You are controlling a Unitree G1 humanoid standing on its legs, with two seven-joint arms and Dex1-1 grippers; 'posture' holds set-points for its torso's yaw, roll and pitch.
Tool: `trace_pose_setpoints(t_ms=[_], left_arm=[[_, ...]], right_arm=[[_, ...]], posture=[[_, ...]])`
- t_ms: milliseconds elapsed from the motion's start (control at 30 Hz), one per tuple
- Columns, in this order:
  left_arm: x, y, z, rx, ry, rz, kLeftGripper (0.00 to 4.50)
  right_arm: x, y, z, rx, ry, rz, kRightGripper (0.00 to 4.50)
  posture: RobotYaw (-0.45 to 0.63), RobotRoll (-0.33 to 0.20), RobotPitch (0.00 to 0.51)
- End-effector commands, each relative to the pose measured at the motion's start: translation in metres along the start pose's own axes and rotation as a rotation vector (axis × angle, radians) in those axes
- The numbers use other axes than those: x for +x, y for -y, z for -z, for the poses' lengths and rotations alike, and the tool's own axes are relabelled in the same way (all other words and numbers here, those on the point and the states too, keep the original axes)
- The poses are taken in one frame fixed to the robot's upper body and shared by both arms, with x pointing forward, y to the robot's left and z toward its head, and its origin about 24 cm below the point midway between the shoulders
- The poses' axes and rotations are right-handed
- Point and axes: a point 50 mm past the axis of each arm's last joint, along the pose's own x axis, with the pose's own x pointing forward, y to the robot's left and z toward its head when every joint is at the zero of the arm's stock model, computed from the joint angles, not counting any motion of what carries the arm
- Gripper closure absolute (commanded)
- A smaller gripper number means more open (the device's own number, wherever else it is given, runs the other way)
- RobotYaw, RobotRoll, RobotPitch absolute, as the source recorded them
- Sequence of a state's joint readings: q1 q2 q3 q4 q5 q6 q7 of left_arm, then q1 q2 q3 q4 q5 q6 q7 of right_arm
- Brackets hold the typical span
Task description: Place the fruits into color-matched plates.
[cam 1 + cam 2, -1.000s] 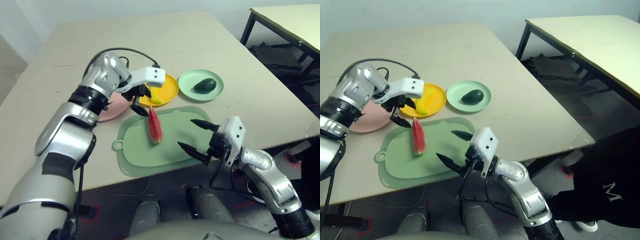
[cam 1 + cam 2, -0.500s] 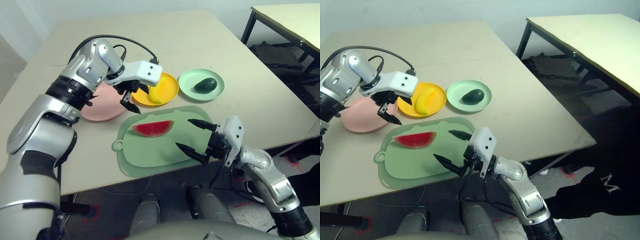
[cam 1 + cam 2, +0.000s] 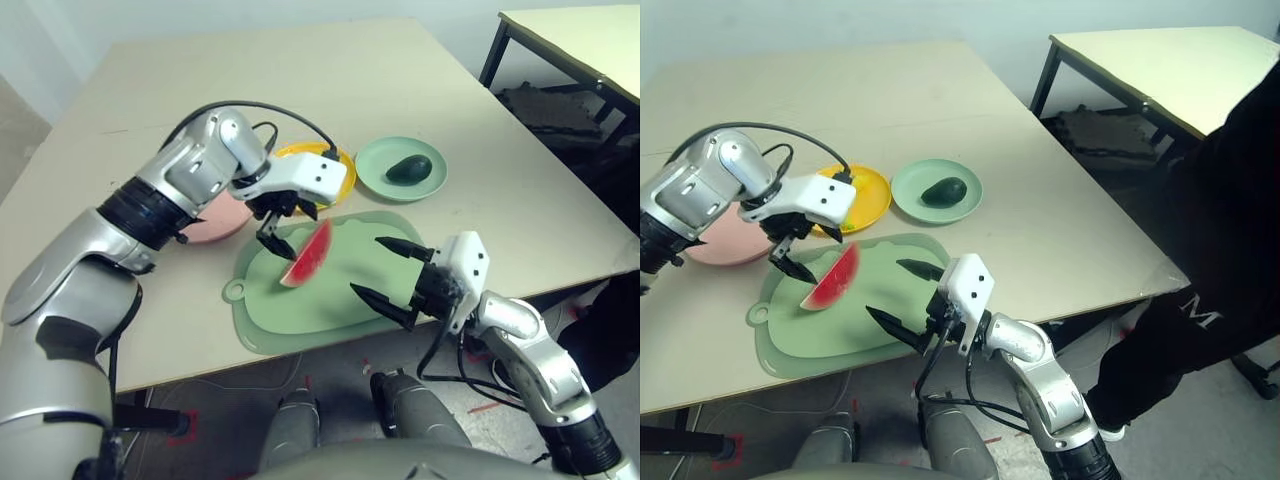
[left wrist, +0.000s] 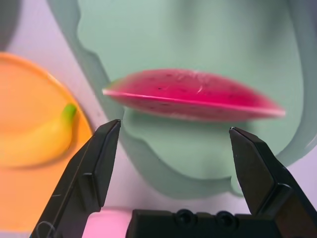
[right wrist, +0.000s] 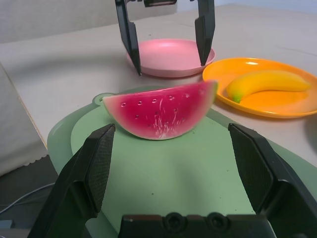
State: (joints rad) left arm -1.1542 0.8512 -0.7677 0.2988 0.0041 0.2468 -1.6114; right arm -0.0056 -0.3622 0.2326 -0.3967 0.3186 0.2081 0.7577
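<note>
On the near right, the right gripper [image 3: 366, 264] stood wide open with nothing between its two black fingers, which pointed left over the right part of the rounded green mat [image 3: 350, 310]. The mat lay along the near side of the table [image 3: 250, 80], its loop tab [image 3: 234, 290] on the left.

On the mat's left half was the red watermelon wedge [image 3: 308, 256], set at a slant, one end nearer and to the left, the other farther and to the right. The left gripper [image 3: 303, 237] hung above the mat's far left part, close to the wedge, its fingers spread wide and holding nothing.

Beyond the mat, three plates stood in a row. The pink plate [image 3: 218, 220] was on the left, empty and partly hidden by the left arm. The orange-yellow plate [image 3: 346, 185] was in the middle, with the yellow banana [image 4: 39, 141] lying in it. The mint green plate [image 3: 375, 160] was on the right, with the dark green avocado [image 3: 409, 170] in it.

Past the table's right edge was a person in dark clothes [image 3: 1200, 300], and farther off on the right stood a second table [image 3: 590, 45].
</note>
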Motion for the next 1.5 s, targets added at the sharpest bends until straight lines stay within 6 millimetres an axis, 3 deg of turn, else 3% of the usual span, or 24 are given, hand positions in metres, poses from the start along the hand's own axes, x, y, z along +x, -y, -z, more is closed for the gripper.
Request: trace_pose_setpoints(t_ms=[33,200,567,933,1333,1500], left_arm=[[0.003,0.001,-0.004,0.020,0.009,0.012,0.01],[0.000,-0.002,-0.005,0.069,-0.006,0.003,0.01],[0.021,0.004,-0.007,0.308,-0.032,0.112,0.01],[0.057,0.000,-0.016,0.469,-0.057,0.189,0.01],[0.087,0.014,0.003,0.530,-0.180,0.260,0.01],[0.089,0.014,0.010,0.478,-0.198,0.261,1.59]], right_arm=[[0.000,0.002,0.001,0.009,0.012,0.001,0.00],[0.000,0.002,0.000,0.010,0.014,0.002,0.00],[-0.001,0.001,0.000,0.005,0.010,0.001,0.00],[-0.002,-0.001,0.000,0.006,0.007,0.017,0.00],[-0.003,-0.003,0.000,0.008,0.010,0.029,0.00],[-0.003,-0.003,0.000,0.012,0.012,0.028,0.00]], posture=[[-0.19,0.000,0.084],[-0.19,0.000,0.083],[-0.21,0.000,0.083],[-0.24,0.000,0.087],[-0.25,0.000,0.087],[-0.24,0.000,0.091]])
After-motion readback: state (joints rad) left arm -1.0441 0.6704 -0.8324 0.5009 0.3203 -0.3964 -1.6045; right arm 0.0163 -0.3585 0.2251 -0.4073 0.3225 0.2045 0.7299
